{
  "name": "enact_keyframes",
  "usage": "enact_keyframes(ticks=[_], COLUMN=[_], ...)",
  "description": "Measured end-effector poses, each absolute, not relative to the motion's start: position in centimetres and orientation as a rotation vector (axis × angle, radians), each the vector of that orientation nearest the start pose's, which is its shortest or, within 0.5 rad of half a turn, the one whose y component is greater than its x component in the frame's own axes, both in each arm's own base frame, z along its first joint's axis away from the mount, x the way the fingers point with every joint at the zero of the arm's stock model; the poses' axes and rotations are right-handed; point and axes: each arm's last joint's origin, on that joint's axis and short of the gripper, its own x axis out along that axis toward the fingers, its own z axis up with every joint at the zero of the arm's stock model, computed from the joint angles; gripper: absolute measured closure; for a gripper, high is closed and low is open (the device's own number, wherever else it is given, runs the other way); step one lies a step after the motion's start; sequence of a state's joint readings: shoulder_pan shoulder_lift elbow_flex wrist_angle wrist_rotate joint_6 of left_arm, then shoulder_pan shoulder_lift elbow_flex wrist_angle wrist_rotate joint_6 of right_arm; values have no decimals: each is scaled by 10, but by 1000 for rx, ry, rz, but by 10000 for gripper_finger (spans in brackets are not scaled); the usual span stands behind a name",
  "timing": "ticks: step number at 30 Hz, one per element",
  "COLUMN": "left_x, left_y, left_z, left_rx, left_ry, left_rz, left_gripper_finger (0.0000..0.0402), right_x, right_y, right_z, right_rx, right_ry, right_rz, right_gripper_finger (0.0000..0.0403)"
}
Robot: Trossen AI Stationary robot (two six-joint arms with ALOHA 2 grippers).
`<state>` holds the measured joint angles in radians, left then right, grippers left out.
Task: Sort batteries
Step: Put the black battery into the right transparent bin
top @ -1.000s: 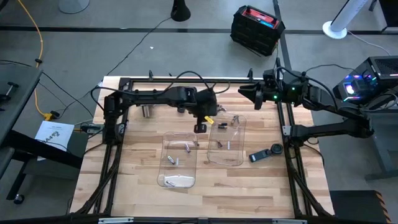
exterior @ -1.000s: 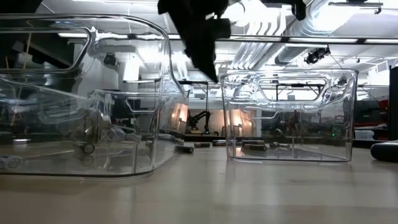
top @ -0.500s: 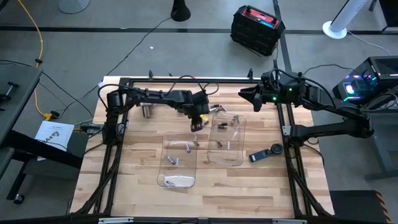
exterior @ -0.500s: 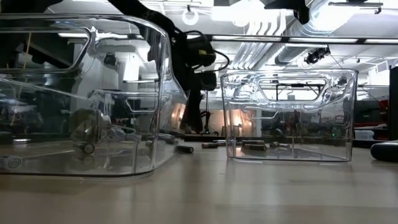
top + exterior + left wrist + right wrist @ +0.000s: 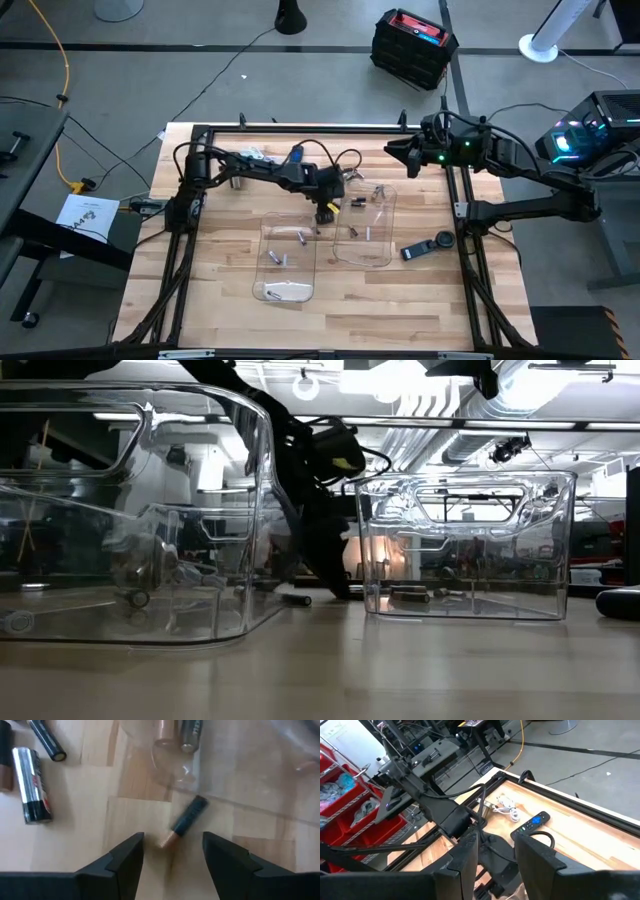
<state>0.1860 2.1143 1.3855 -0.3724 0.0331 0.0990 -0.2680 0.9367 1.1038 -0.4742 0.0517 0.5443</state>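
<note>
Two clear trays [image 5: 289, 258] are set on the wooden table [image 5: 220, 270], with batteries [image 5: 300, 238] lying inside. The left gripper [image 5: 172, 852] is held open, low between the trays, over one dark battery [image 5: 183, 821]. The right gripper [image 5: 495, 851] is parked open at the table's far edge.

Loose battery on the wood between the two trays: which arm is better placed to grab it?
Left. The left gripper hangs open right above the loose battery, beside the clear tray. The right gripper waits at the table's far edge.
</note>
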Motion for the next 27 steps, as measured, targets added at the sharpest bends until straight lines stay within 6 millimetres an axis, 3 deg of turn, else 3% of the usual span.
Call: enact_keyframes(ticks=[7, 13, 18, 22, 27], left_x=[418, 419, 421, 418, 412], left_y=[72, 69, 65, 63, 78], left_z=[122, 120, 109, 103, 114], left_rx=[10, 182, 247, 215, 140], left_ry=[1100, 1091, 1076, 1120, 1126], left_rz=[91, -83, -145, -153, -112], left_gripper_finger=[206, 215, 276, 369, 386], right_x=[180, 180, 180, 180, 180], right_y=[-51, -51, -51, -51, -51], right_z=[387, 387, 387, 387, 387], right_rx=[570, 570, 592, 602, 608], right_ry=[212, 212, 208, 206, 205], right_rz=[-393, -394, -397, -398, -398], right_gripper_finger=[277, 277, 277, 277, 277])
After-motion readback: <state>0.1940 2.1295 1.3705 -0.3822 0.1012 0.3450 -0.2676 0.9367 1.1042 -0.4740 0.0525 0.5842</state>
